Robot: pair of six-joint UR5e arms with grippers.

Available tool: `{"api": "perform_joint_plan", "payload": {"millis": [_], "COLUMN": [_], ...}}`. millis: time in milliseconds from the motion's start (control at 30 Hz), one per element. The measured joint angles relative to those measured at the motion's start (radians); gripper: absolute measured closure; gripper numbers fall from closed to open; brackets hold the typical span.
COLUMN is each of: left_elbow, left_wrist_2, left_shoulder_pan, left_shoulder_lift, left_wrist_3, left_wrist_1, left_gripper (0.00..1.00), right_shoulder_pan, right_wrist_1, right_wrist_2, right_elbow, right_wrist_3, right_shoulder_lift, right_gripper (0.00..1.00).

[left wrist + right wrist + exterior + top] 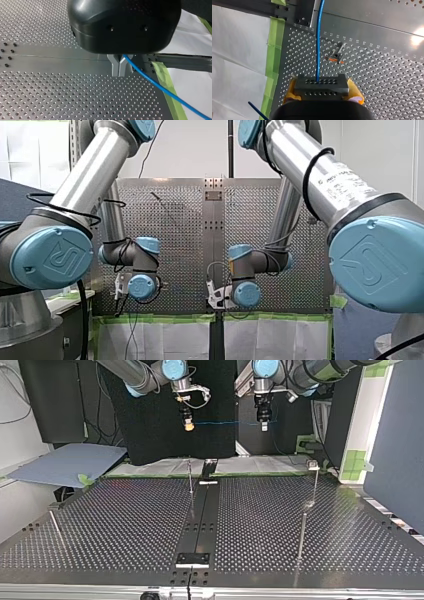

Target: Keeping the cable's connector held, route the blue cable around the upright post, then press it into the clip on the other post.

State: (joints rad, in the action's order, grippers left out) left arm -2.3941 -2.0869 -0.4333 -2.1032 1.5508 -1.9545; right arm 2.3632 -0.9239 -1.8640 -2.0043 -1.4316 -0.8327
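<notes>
As left end effector [119, 71] pinches cable [162, 88], right end effector [322, 91] clamps connector [322, 85] (posts [190, 480] below)

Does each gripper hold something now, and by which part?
My right gripper clamps the dark connector ending the blue cable; my left gripper pinches the cable itself, farther along.

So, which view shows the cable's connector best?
The right wrist view: the connector sits close between the yellow pads of my right hand, blue cable leaving it. In the top view it is too small to tell; the left wrist and front views miss it.
</notes>
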Motion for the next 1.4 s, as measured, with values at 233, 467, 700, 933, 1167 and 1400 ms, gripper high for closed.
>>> {"api": "perform_joint_plan", "payload": {"millis": [233, 467, 700, 933, 1167, 1400], "left_elbow": [0.002, 0.007, 0.007, 0.035, 0.105, 0.167], "left_wrist_2": [0.013, 0.009, 0.01, -0.014, -0.048, -0.084], "left_shoulder_pan": [0.008, 0.014, 0.022, 0.039, 0.063, 0.084], "left_shoulder_lift": [0.013, 0.076, 0.138, 0.21, 0.287, 0.349], "left_wrist_3": [-0.008, 0.036, 0.097, 0.169, 0.212, 0.217], "left_wrist_1": [-0.013, -0.076, -0.138, -0.211, -0.287, -0.349], "left_gripper": [1.0, 1.0, 1.0, 1.0, 1.0, 1.0], "right_shoulder_pan": [-0.004, -0.014, -0.014, -0.018, -0.021, -0.026], "right_wrist_1": [0.014, 0.087, 0.158, 0.232, 0.299, 0.319], "right_wrist_2": [-0.01, 0.013, 0.081, 0.144, 0.173, 0.193], "right_elbow": [-0.003, 0.001, 0.057, 0.13, 0.189, 0.253], "right_wrist_3": [0.008, -0.043, -0.105, -0.131, -0.149, -0.167], "right_shoulder_lift": [-0.012, -0.084, -0.156, -0.23, -0.3, -0.364], "right_gripper": [1.0, 1.0, 1.0, 1.0, 1.0, 1.0]}}
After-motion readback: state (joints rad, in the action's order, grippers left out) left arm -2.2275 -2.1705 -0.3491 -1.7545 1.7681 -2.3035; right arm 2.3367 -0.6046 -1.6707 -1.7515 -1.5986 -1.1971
